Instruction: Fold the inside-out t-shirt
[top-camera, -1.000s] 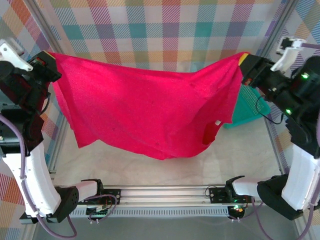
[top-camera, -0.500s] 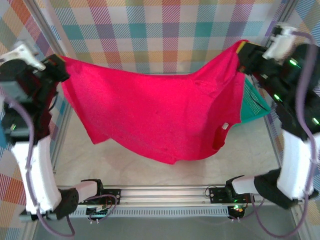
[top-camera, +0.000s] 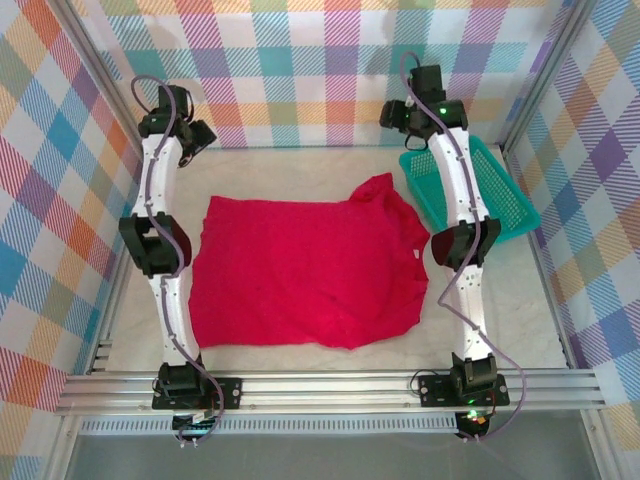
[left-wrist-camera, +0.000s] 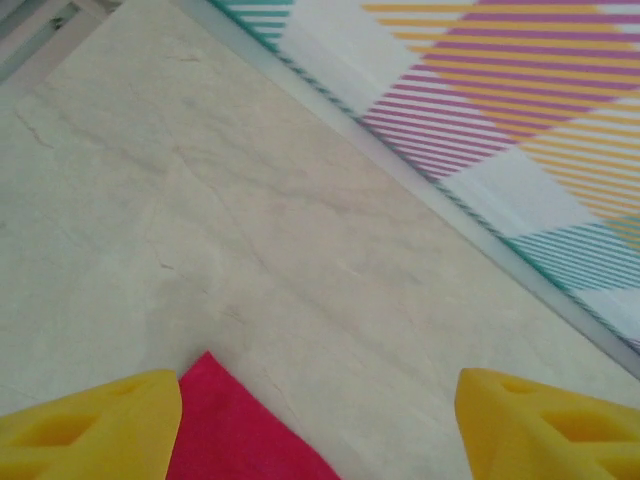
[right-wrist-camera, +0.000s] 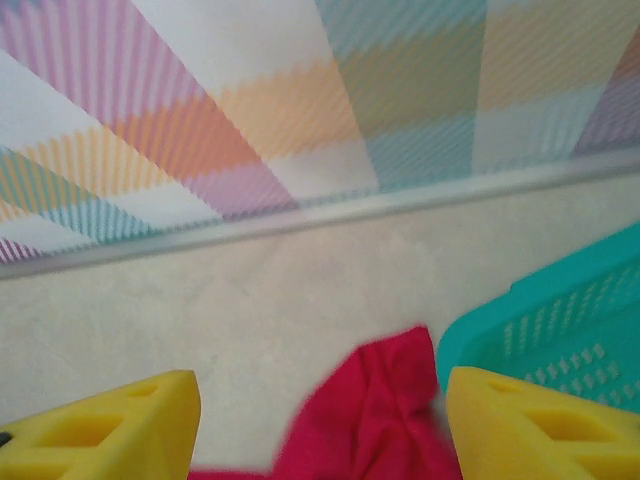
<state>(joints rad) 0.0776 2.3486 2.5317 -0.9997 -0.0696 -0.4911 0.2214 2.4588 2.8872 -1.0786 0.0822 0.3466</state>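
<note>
The counter (top-camera: 300, 165) is a pale, stone-look slab with faint veins. It is closed in on three sides by walls (top-camera: 300, 70) printed in pastel checks of teal, orange, purple and yellow. A grey metal strip runs along the foot of the walls, and aluminium rails (top-camera: 330, 385) cross the near edge.

There is one t-shirt (top-camera: 300, 270), one basket (top-camera: 498, 185) and two arms, the left arm (top-camera: 160, 250) and the right arm (top-camera: 460, 200). Both arms reach out to the far side of the counter.

The bright red t-shirt lies spread on the counter on the near side of both sets of jaws, between the two arms. Most of it is flat, and it is bunched at its far right corner.

The left jaws stand wide open with nothing in them. The left wrist view shows two yellow fingers (left-wrist-camera: 90, 420) well apart over bare counter (left-wrist-camera: 250, 220), with the shirt's pointed far corner (left-wrist-camera: 230, 420) just beside one finger.

The right jaws are also spread wide and grip nothing. Their yellow fingers (right-wrist-camera: 100, 420) frame the bunched red corner (right-wrist-camera: 370, 410), which lies below them on the counter. The teal mesh basket (right-wrist-camera: 560, 310) sits just beside that cloth, on the right of these jaws.
</note>
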